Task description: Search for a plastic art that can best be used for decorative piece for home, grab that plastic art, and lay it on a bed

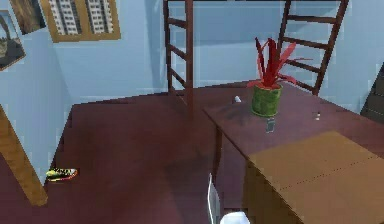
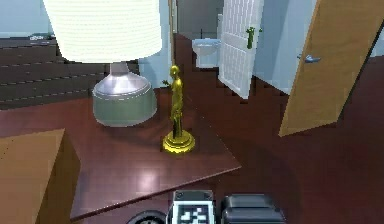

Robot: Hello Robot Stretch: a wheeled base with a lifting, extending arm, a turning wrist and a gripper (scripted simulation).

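Note:
A golden statuette of a standing figure (image 2: 178, 110) stands upright on a round base near the edge of a dark wooden table (image 2: 120, 175) in the arm side view. Beside it is a lamp with a grey rounded base (image 2: 124, 98) and a white shade (image 2: 105, 28). At the picture's bottom edge a white marker square (image 2: 197, 212) shows, and right of it a bit of the gripper's dark body (image 2: 150, 217). Its far end is cut off, so I cannot tell whether it holds anything.
In the forward view a red-leaved plant in a green pot (image 1: 267, 85) stands on the dark table (image 1: 300, 125), with a light wooden box (image 1: 320, 180) in front. Dark ladder frames (image 1: 180, 45) stand behind. A shoe (image 1: 62, 174) lies on the floor. Arm side view: white door (image 2: 240, 45), toilet (image 2: 207, 48), wooden door (image 2: 325, 70).

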